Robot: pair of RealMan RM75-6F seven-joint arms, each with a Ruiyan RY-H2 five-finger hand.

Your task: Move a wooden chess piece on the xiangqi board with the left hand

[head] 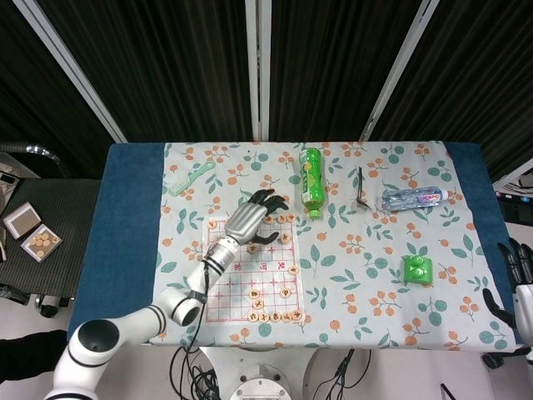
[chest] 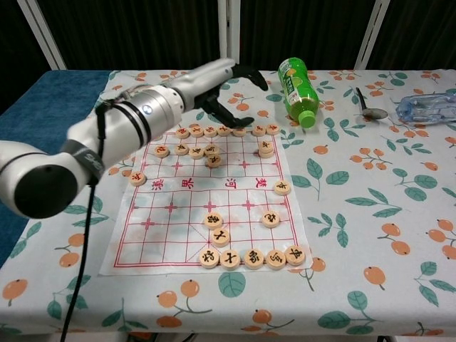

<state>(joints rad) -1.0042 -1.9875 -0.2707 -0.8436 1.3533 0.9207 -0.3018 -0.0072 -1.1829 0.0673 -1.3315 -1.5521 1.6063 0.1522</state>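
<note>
Wooden chess piece (chest: 265, 148) rests at two o'clock on the xiangqi board (chest: 187, 235); I judge the move done, my left hand (chest: 226, 85) raised, empty, fingers apart.

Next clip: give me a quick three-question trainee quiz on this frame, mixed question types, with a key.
1. True or false: the left hand is holding a wooden piece.
2. Which object lies nearest the far right corner of the xiangqi board? A) comb B) green bottle C) spoon
3. Fill in: the clear water bottle lies on its ____.

Key
1. False: the hand is raised above the far edge of the board, fingers apart, nothing in it.
2. B: the green bottle lies just beyond that corner; the comb and spoon are farther off.
3. side
</note>
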